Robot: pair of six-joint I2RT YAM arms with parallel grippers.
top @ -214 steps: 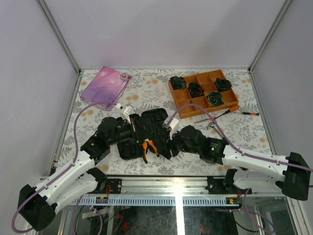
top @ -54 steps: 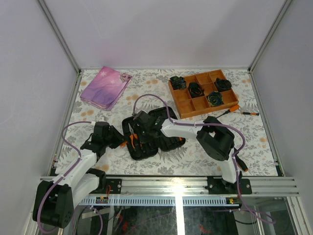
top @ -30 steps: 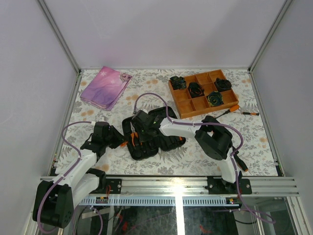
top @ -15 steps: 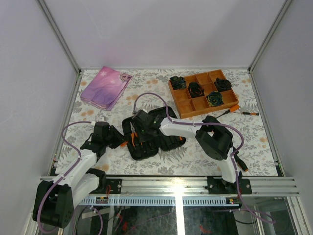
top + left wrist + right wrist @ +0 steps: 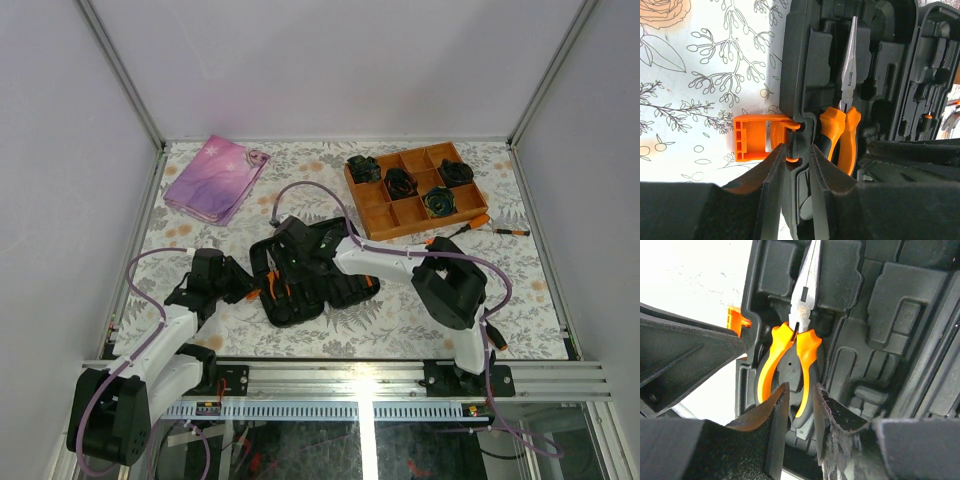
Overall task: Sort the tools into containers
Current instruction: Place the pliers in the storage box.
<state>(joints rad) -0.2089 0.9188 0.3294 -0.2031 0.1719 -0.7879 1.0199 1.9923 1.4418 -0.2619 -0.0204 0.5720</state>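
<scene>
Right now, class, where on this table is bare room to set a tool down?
Bare: between pink pouch and orange tray; near right corner. Crowded: around the tool case, where left gripper and right gripper sit.

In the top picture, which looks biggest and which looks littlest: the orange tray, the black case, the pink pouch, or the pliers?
1. Tray and case: they look about alike, and the case is partly covered, so I won't rank them.
2. Pouch.
3. Pliers, the smallest.
</scene>
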